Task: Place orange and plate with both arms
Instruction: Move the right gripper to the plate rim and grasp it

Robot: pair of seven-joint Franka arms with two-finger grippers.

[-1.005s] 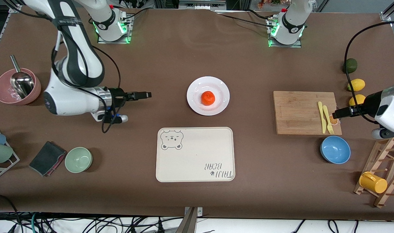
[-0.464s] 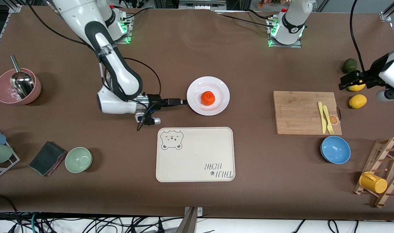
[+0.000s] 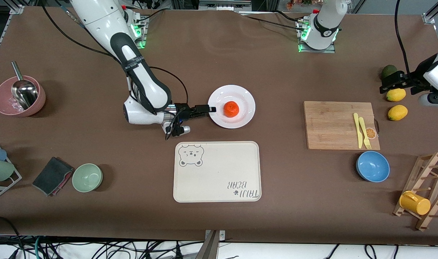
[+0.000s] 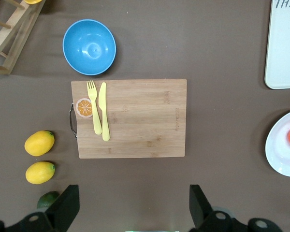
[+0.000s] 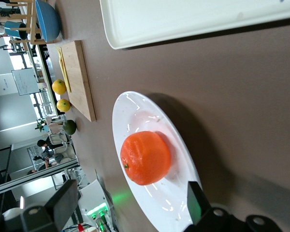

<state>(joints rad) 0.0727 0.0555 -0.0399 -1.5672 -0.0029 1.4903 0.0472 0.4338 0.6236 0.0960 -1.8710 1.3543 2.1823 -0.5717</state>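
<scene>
**Right gripper reaches the plate rim as the left arm pulls away**

Right gripper (image 3: 209,108) now lies low at the edge of the white plate (image 3: 245,99), its fingers spread wide in the right wrist view, one fingertip (image 5: 194,200) over the rim. The orange (image 3: 231,109) sits in the middle of the plate, just ahead of the tips and apart from them. A moment ago this gripper was short of the rim; several seconds ago it was well off toward the right arm's end of the table. By my judgement the approach is nearly done, and the next move is either a grip on the rim or a reach for the fruit.

Left gripper (image 3: 386,82) has lifted away from the cutting board (image 3: 330,124) and hangs over the lime (image 3: 387,70) and the lemons (image 3: 396,94), fingers wide apart and empty; it waits there.

Beside the right gripper lies the cream bear tray (image 3: 219,172), nothing on it. Nothing stands between plate and tray. A grip at the rim could tilt the plate and roll the orange.
</scene>
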